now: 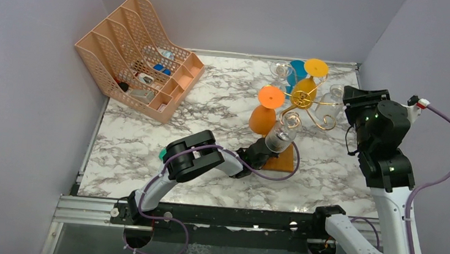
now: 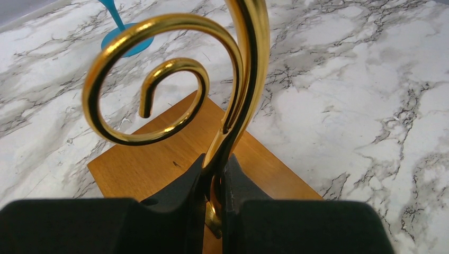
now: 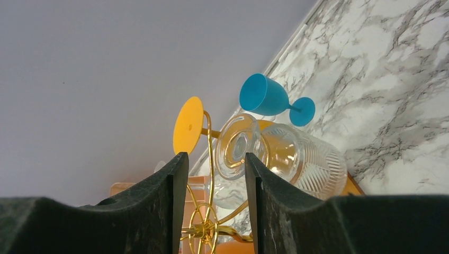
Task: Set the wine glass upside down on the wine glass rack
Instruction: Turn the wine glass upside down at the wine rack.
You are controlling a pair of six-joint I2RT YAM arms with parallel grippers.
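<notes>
The wine glass rack (image 1: pixel 302 100) is a gold wire stand on a wooden base (image 2: pixel 159 164). A clear ribbed wine glass (image 3: pixel 302 156) hangs upside down on one of its arms at the right side (image 1: pixel 329 111). My right gripper (image 3: pixel 212 174) is open. Its fingers stand apart just short of the glass foot (image 3: pixel 236 144) and touch nothing. In the top view the right gripper (image 1: pixel 352 104) sits right of the rack. My left gripper (image 2: pixel 214 185) is shut on a gold wire of the rack, low over the base, below an empty spiral (image 2: pixel 159 95). The left gripper (image 1: pixel 261 155) reaches the rack from the front.
An orange glass (image 1: pixel 265 112) and a yellow one (image 1: pixel 307 85) hang upside down on the rack, and another clear glass (image 1: pixel 280 135) shows near the left gripper. A blue glass (image 1: pixel 297 72) stands behind the rack. A peach mesh organiser (image 1: pixel 140 55) is at the back left.
</notes>
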